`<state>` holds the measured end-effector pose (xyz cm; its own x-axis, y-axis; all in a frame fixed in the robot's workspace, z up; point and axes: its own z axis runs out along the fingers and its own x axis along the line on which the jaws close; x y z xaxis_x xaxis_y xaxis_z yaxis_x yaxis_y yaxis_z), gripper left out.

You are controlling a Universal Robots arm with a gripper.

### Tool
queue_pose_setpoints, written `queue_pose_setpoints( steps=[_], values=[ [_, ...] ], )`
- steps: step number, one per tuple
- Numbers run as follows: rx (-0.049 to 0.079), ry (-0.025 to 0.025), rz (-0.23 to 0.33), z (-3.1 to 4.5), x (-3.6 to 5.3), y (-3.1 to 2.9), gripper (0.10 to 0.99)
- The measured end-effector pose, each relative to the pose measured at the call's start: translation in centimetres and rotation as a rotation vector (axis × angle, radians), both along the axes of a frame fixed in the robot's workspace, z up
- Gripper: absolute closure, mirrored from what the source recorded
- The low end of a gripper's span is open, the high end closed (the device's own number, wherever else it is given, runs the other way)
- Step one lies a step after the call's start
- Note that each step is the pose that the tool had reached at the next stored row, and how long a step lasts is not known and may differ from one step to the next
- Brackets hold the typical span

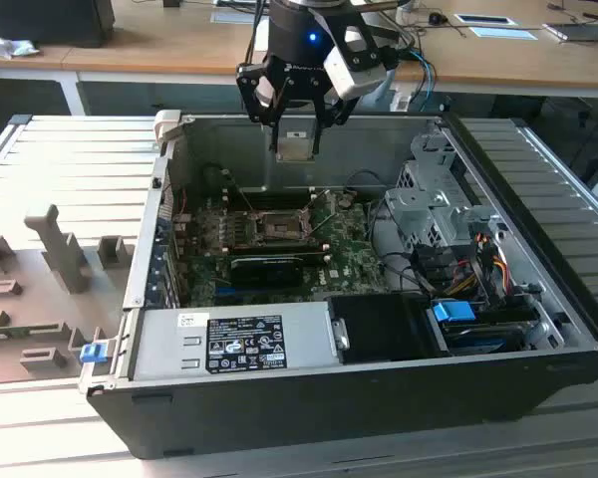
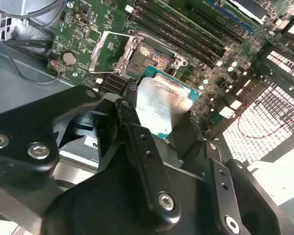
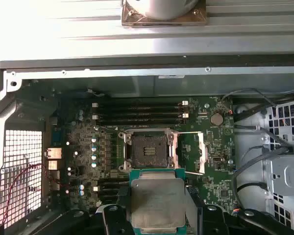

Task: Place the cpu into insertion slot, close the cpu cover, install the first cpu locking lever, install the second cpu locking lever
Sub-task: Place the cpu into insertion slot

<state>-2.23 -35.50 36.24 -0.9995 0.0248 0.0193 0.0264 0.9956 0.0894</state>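
Observation:
My gripper (image 1: 296, 137) hangs over the back of the open computer case (image 1: 309, 398), shut on the cpu (image 1: 296, 145), a flat silvery square held by its edges. In both wrist views the cpu (image 3: 158, 196) sits between the black fingers (image 3: 193, 208), above the green motherboard (image 3: 213, 183). The insertion slot (image 3: 149, 149) lies bare just beyond the chip, with a dark centre and a silvery metal rim. The cpu cover (image 3: 202, 152) is swung open to one side of the slot. In the second wrist view the cpu (image 2: 161, 100) hovers near the slot (image 2: 149, 56).
Memory slots (image 3: 137, 112) run beside the socket. A long black card (image 1: 266, 266) and a grey power supply (image 1: 234, 344) lie toward the front of the case. The drive cage (image 1: 439, 214) and loose cables (image 1: 478, 259) fill the exterior view's right. Grey fixtures (image 1: 65, 249) stand outside on the left.

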Motion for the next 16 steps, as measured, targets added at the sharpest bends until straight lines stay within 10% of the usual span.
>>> queue_pose_setpoints(
  steps=[16],
  values=[
    [-0.003, 0.0002, -0.083, -0.27, 0.00, 0.00, 0.553]
  ],
)
